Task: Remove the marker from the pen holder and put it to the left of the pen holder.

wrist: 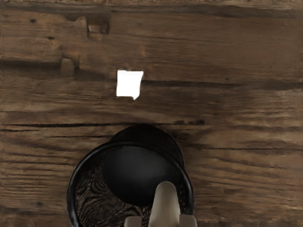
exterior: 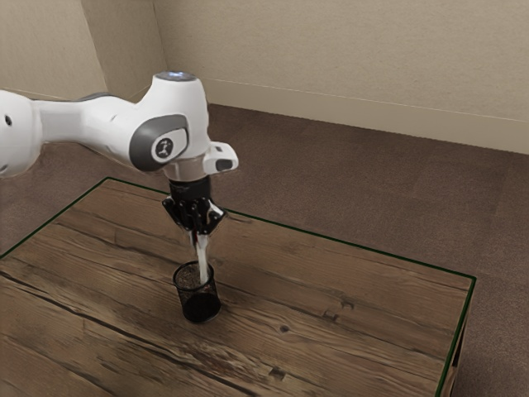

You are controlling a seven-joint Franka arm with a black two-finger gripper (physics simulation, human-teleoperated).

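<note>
The white arm's black two-finger gripper [exterior: 199, 235] points down above the black, round mesh pen holder [exterior: 198, 304], clamped on the pale, slim marker [exterior: 203, 260]. Nearly upright, slightly tilted, the marker reaches down into the holder's mouth, its lower end rounded.
</note>
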